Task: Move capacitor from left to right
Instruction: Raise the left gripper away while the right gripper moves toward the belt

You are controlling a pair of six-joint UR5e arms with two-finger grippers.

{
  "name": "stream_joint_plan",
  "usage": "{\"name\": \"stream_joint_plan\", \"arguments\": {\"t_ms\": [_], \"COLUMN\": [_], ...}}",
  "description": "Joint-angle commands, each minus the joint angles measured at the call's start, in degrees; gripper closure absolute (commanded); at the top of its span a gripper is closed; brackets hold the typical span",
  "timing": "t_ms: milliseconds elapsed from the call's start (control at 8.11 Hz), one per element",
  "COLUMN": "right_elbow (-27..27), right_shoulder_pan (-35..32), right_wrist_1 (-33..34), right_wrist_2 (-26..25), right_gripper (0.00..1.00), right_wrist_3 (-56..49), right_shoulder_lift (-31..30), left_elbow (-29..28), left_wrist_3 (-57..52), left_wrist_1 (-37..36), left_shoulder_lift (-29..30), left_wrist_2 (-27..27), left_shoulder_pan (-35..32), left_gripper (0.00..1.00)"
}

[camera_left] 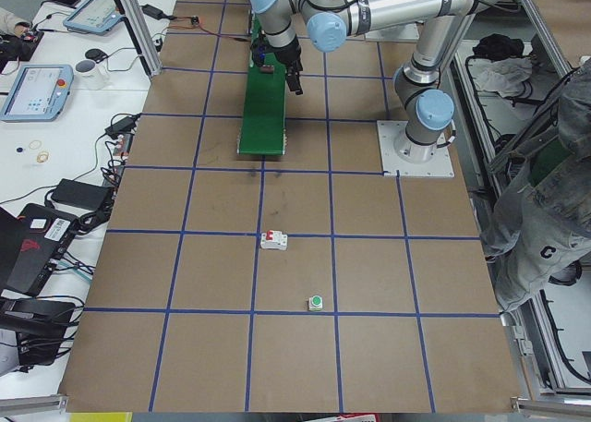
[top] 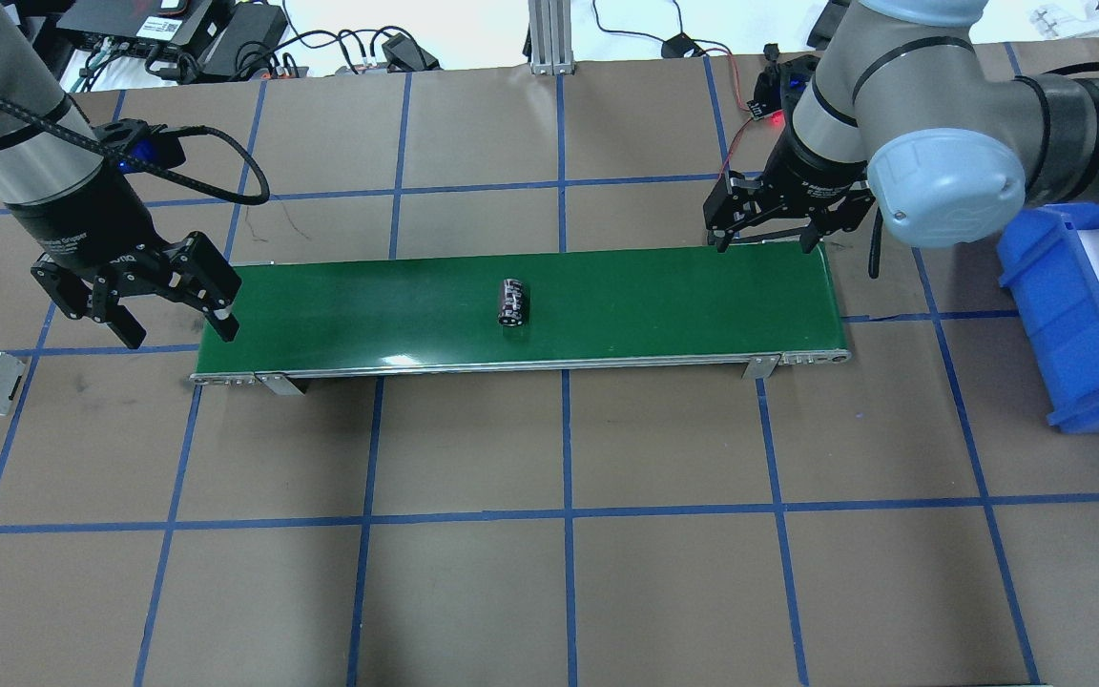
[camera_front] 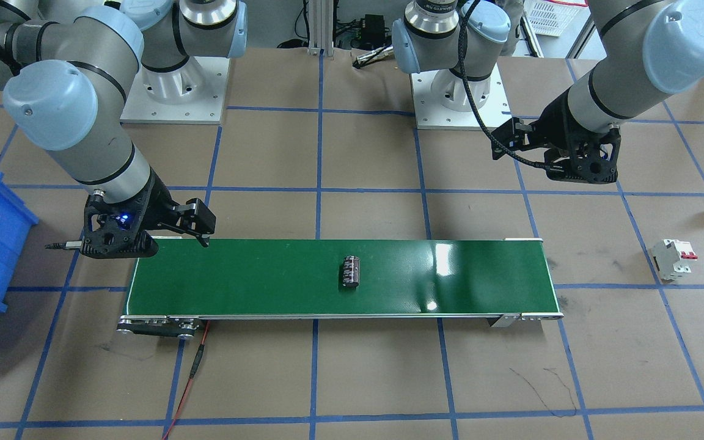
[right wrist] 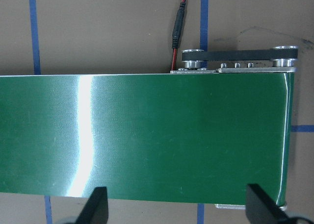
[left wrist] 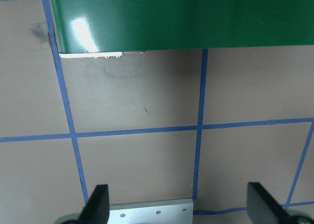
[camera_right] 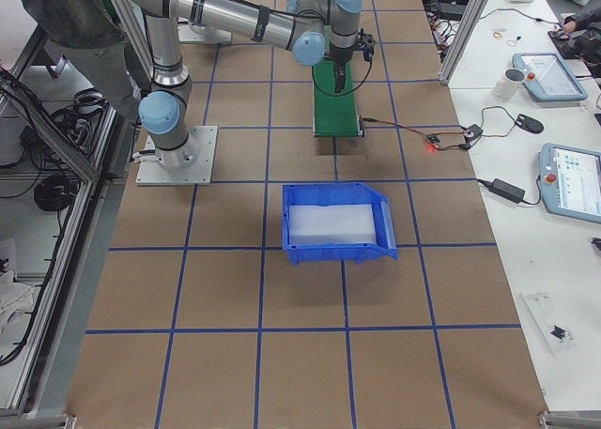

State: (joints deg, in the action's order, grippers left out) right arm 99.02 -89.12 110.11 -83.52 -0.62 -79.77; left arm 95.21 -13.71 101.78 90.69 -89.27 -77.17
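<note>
While the capacitor [top: 513,302] lies on its side near the middle of the green conveyor belt [top: 664,296], both grippers hang well apart from it, one at each end of the belt. The left gripper [top: 179,329] hovers at the left end of the belt with its fingers spread wide. It holds nothing and touches nothing, and its wrist view shows the brown table [left wrist: 147,111] and a metal plate between them. The right gripper [top: 764,244] hovers over the far edge of the right end, also spread wide and empty. The capacitor is a small black cylinder with pale markings on its side, and its axis lies across the belt.
</note>
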Motion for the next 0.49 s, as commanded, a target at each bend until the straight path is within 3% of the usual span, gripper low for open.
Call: {"name": "stream_joint_plan", "arguments": {"t_ms": [0,370], "right_elbow": [2.5,3.5], "right_shoulder_pan": [0.0,0.0], "right_wrist_1": [0.5,0.7], "right_wrist_2": [0.8,4.9], "right_gripper": [0.0,0.0], "right_wrist_3": [-0.2,-0.1], "right_shoulder_lift": [0.5,1.4], "left_elbow": [-0.1,0.0], "left_wrist_3": [0.0,0.1], "left_wrist_1": [0.1,-0.1], "left_shoulder_lift": [-0.6,-1.0], "left_wrist_2": [0.3,0.3], "left_shoulder_pan": [-0.1,0.0], "left_gripper": [0.0,0.0]}}
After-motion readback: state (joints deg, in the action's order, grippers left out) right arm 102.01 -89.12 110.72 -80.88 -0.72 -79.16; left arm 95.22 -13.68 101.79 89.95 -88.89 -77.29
